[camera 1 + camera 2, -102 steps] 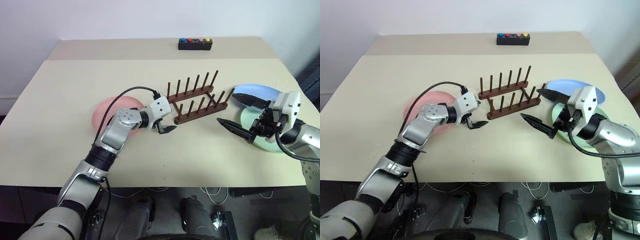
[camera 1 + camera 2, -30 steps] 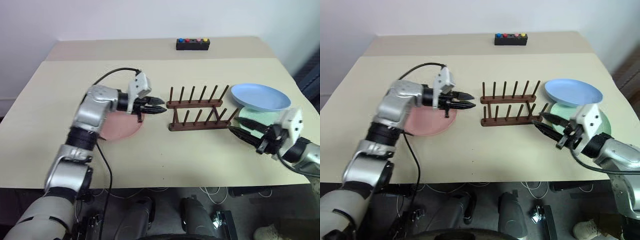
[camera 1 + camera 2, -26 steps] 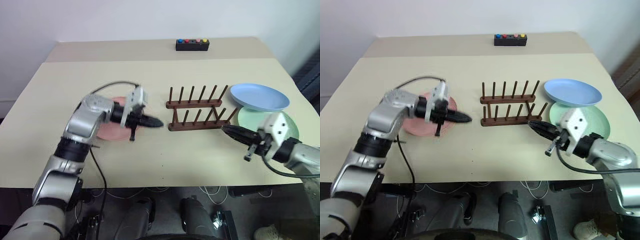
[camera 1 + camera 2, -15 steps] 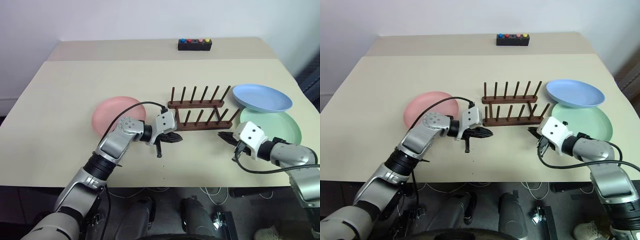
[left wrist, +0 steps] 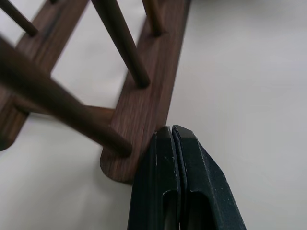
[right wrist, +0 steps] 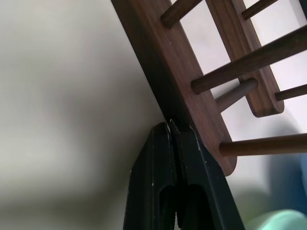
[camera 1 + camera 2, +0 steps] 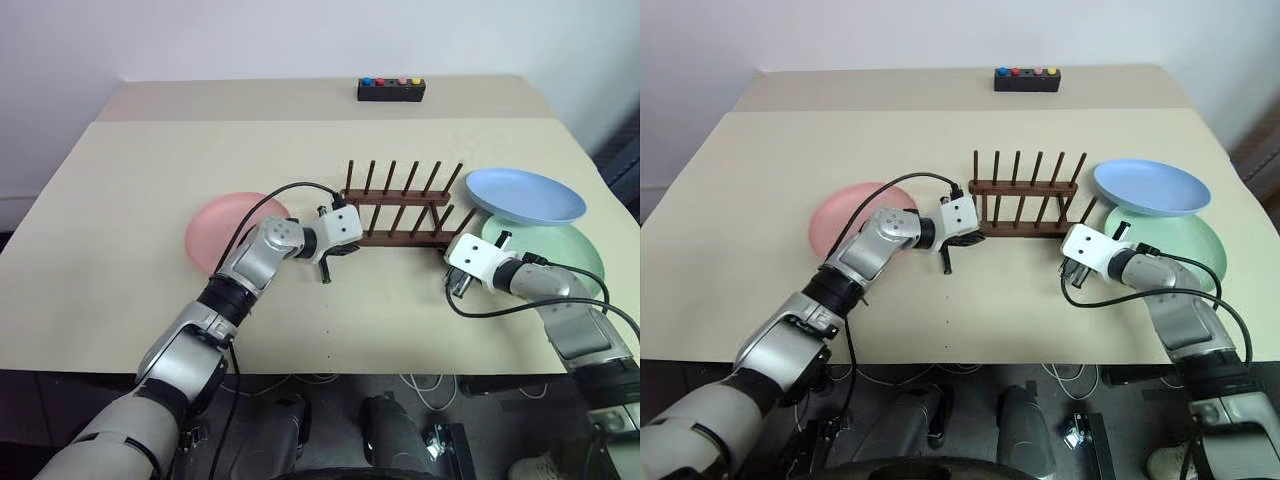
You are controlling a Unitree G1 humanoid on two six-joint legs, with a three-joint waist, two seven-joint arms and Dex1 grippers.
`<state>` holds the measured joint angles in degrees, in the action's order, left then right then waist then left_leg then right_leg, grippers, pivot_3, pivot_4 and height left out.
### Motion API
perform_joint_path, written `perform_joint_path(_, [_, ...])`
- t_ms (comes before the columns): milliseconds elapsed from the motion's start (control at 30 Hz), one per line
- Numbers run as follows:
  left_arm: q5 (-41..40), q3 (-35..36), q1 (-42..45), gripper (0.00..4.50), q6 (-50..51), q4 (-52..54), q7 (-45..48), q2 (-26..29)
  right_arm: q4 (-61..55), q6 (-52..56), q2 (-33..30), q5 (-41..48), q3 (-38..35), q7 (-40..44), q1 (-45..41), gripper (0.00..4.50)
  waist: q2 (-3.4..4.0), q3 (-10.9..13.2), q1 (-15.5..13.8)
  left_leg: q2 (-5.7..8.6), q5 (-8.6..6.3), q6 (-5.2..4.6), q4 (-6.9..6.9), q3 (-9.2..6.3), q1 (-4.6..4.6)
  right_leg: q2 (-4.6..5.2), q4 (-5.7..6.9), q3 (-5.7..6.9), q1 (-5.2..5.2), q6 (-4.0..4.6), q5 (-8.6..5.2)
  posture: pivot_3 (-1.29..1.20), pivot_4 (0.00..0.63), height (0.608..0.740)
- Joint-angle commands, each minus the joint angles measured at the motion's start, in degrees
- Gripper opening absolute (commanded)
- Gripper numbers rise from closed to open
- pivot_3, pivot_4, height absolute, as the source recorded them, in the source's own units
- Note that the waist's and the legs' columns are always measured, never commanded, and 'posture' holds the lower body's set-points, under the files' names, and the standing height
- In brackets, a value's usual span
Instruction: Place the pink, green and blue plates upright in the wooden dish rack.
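Pincers, head views: left pincer (image 7: 345,247) and right pincer (image 7: 452,277) are both clenched on nothing, one at each end of the wooden dish rack's (image 7: 400,205) near rail.
Plates, head views: pink plate (image 7: 222,228) lies flat on the counter (image 7: 150,170) to the rack's left; blue plate (image 7: 525,195) and green plate (image 7: 570,250) lie flat at its right, the blue one overlapping the green one's far edge.
Left wrist view: shut fingertips (image 5: 171,139) touch the outer edge of the rack rail (image 5: 144,96) near its rounded end.
Right wrist view: shut fingertips (image 6: 169,132) sit against the rail's (image 6: 168,72) outer edge, near its end.
Step in hand: likely squaring or bracing the rack; no plate is racked yet.
Next move: probably opening both pincers and gripping the rack at its two ends.
Hard to tell: whether the tips press or merely touch; the small black box (image 7: 391,90) stands well apart at the far edge.
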<state>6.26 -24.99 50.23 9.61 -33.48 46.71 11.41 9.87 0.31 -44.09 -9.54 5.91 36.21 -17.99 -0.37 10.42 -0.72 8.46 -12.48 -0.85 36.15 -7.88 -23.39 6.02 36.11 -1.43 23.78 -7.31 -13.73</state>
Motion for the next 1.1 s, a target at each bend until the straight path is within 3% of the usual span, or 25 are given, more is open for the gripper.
perform_joint_path(33, [1.2,2.0,3.6,0.00,-3.5,-4.3,-4.0,-2.2,4.6,-3.4,1.1,-1.7,0.4,-1.8,-4.3,0.03,0.00,0.0,0.0,0.01,0.00,0.00,0.01,0.00,0.00,0.00,0.01,0.00,0.01,0.00,0.00,0.00,0.150,0.740])
perform_joint_path(367, [2.5,4.2,8.2,0.00,-8.7,-14.8,-5.8,-3.3,15.6,-10.0,3.0,-4.1,1.2,-4.2,-11.9,0.03,0.00,0.0,0.4,0.01,0.12,0.18,0.00,0.00,0.00,-0.02,0.08,-0.01,0.06,-0.01,0.02,0.00,0.150,0.740])
perform_joint_path(633, [2.3,5.4,8.1,0.00,-9.2,-14.9,-4.9,-3.6,15.8,-11.4,3.6,-3.8,0.5,-5.3,-11.7,0.03,0.00,0.0,0.4,0.01,0.18,0.29,0.00,0.00,-0.01,-0.03,0.09,-0.02,0.07,-0.03,0.04,0.00,0.150,0.740])
perform_joint_path(767, [-6.5,10.3,6.7,0.00,2.4,-5.7,3.9,-3.2,8.9,-5.4,5.0,3.6,-3.4,-1.8,-9.5,0.03,0.00,0.0,0.7,0.01,0.18,0.28,-0.02,0.00,-0.03,-0.04,0.12,-0.02,0.13,-0.03,0.05,0.00,0.150,0.740])
perform_joint_path(867, [-15.5,14.0,4.6,0.00,18.3,7.1,13.8,2.0,-2.3,6.8,5.6,15.8,-8.3,4.5,-6.2,0.03,0.01,0.0,1.4,0.00,0.13,0.19,0.00,-0.02,-0.13,-0.04,0.17,-0.03,0.22,-0.03,0.05,0.00,0.150,0.740])
perform_joint_path(900, [-16.5,14.0,3.5,0.25,20.4,10.5,16.5,4.9,-6.4,11.2,5.9,20.1,-10.3,5.5,-5.2,0.01,0.02,0.0,1.7,-0.01,0.11,0.16,0.00,-0.05,-0.17,-0.05,0.19,-0.02,0.25,-0.03,0.05,0.00,0.150,0.740])
perform_joint_path(967, [-17.0,14.2,1.6,0.83,23.1,15.2,20.6,12.3,-13.1,19.5,6.3,27.7,-15.0,5.1,-3.7,0.56,0.04,0.0,2.4,-0.03,0.11,0.17,-0.04,-0.05,-0.15,-0.08,0.27,-0.08,0.33,-0.03,0.05,0.00,0.150,0.740])
perform_joint_path(1100, [-20.2,21.7,3.7,2.73,24.9,13.0,17.6,18.4,-19.0,25.3,8.2,35.3,-21.8,2.0,-2.6,2.22,0.04,0.0,2.5,-0.12,0.18,0.29,-0.06,-0.13,-0.10,-0.17,0.36,-0.08,0.37,0.20,0.19,0.00,0.150,0.740])
